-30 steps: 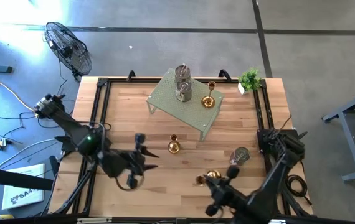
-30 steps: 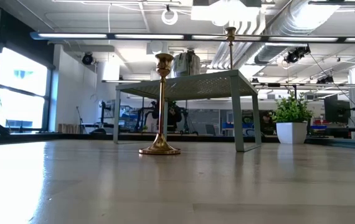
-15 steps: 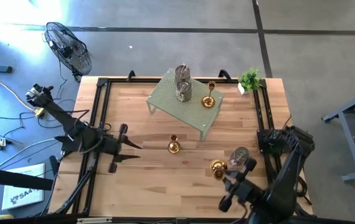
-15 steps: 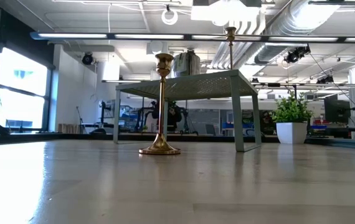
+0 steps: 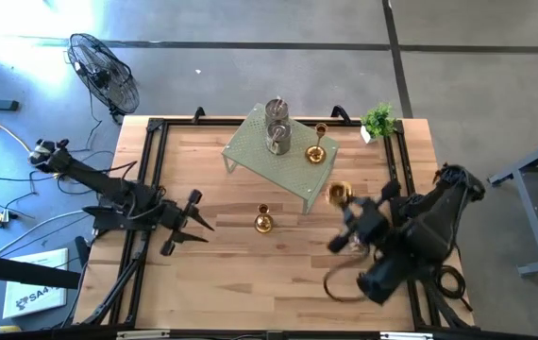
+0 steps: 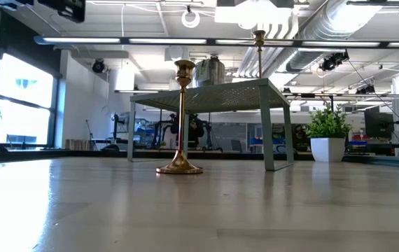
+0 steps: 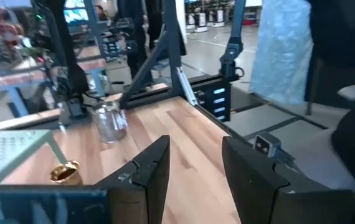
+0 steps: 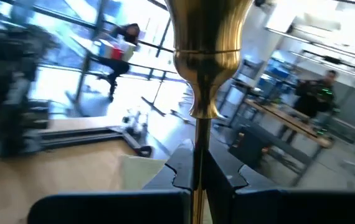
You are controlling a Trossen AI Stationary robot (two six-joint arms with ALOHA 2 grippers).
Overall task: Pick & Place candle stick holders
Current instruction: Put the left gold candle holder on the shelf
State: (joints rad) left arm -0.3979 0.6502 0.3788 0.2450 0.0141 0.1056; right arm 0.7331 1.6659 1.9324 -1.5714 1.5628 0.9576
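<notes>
My right gripper [image 5: 344,222] is shut on a shiny gold candle stick holder [image 5: 338,194], above the table just right of the pale green rack [image 5: 283,151]. On the rack stand two grey-silver cups [image 5: 276,109] [image 5: 277,138] and a gold holder [image 5: 316,151], each on its base. Another gold holder [image 5: 263,222] stands on its round base on the table in front of the rack; it also shows in the low view [image 6: 180,119]. My left gripper [image 5: 198,215] is open and empty at the table's left side; its wrist view shows its gap [image 7: 195,149]. My right gripper pinches the gold holder's thin stem [image 8: 197,155] between its two fingers [image 8: 179,167]. The stem stands upright across the fingers, with the cup end [image 8: 207,37] rising above them. The base is hidden behind the gripper. The holder is lifted clear of the table.
A small potted plant [image 5: 378,120] stands at the far right corner. A clear glass cup [image 7: 110,121] stands on the table at the right, under my right arm in the high view. A black frame [image 5: 151,151] borders the table. Bare wood lies at the near middle [image 5: 260,279].
My right gripper has lifted the gold holder from the table's near edge and carried it up and toward the far edge, close to the rack's right end. My left gripper has drawn back toward the table's left edge, staying open.
</notes>
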